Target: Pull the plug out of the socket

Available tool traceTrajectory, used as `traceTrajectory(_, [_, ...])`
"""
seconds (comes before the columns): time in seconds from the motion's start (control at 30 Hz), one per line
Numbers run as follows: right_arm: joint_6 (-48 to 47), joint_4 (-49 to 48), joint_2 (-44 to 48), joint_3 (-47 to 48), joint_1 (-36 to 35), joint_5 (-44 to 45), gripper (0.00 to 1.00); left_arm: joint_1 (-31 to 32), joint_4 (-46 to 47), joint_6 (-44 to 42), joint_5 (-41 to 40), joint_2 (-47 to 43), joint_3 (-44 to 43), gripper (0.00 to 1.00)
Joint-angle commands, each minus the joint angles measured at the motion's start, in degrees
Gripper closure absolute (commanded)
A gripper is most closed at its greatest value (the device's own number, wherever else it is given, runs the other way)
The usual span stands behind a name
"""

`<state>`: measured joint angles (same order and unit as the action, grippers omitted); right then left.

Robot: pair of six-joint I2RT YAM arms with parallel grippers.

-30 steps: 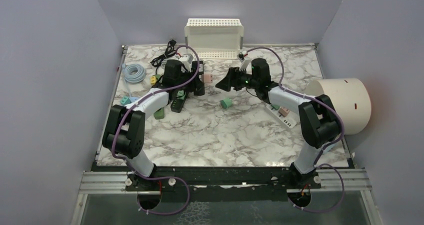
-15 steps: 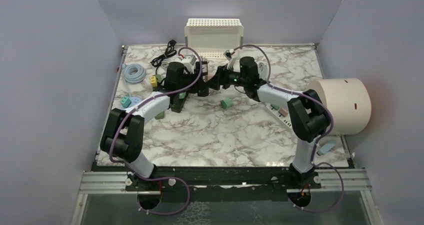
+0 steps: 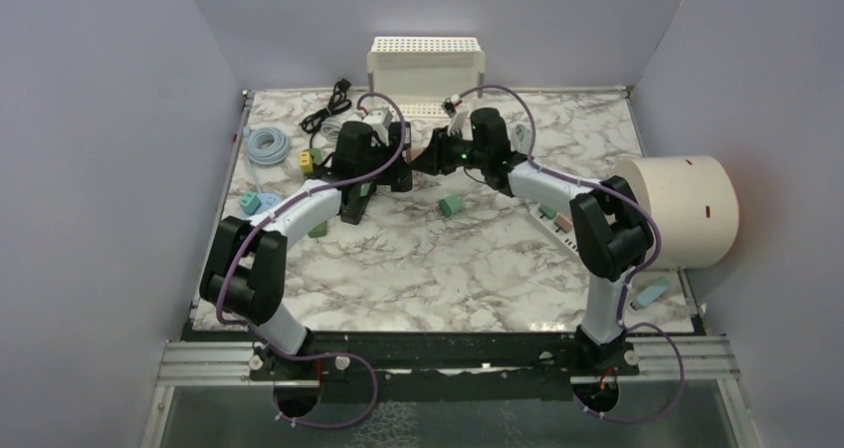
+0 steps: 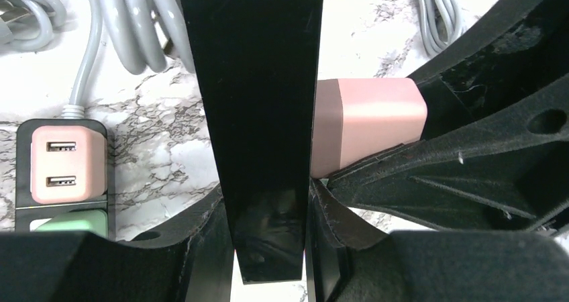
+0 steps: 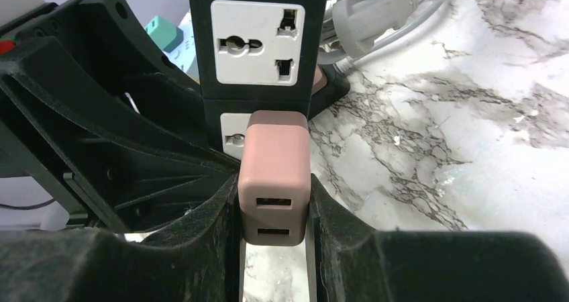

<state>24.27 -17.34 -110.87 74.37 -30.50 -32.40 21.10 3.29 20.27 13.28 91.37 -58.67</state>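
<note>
A black power strip [image 4: 258, 114] stands on edge between my left gripper's [image 4: 268, 228] fingers, which are shut on it. A pink USB plug [image 5: 275, 174] sits in the strip's lower white socket; the upper socket [image 5: 255, 43] is free. My right gripper [image 5: 275, 215] is shut on the plug, one finger pressed on each side. In the left wrist view the plug [image 4: 372, 124] sticks out to the right of the strip into the right gripper's fingers [image 4: 483, 147]. In the top view both grippers meet at the back middle, left [image 3: 391, 169], right [image 3: 426, 159].
A second black strip with a pink USB cube [image 4: 64, 164] and grey cable [image 4: 127, 27] lie left of the held strip. In the top view: white perforated basket [image 3: 426, 65] at the back, white cylinder [image 3: 687, 209] right, white power strip [image 3: 560, 227], green plug [image 3: 451, 206], blue coiled cable [image 3: 267, 144].
My right gripper has moved left to the pink plug and shut on it. My left gripper has stayed shut on the black power strip, shifting slightly.
</note>
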Motion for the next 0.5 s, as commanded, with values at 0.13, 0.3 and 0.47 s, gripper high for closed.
traceTrajectory(0.13, [-3.67,9.33,13.86,-0.86,-0.43,12.80,0.99,0.03,-3.67,0.43,-19.61,2.25,-9.18,1.00])
traceTrajectory(0.3, [-1.26,4.97,20.38,-4.96,-0.44,9.11,0.99,-0.66,-9.56,2.57,-22.76,5.73,-14.90,1.00])
traceTrajectory(0.47, [-0.02,5.28,22.93,-7.49,-0.44,9.22,0.99,-1.35,-6.55,1.98,-21.58,7.42,-16.91,1.00])
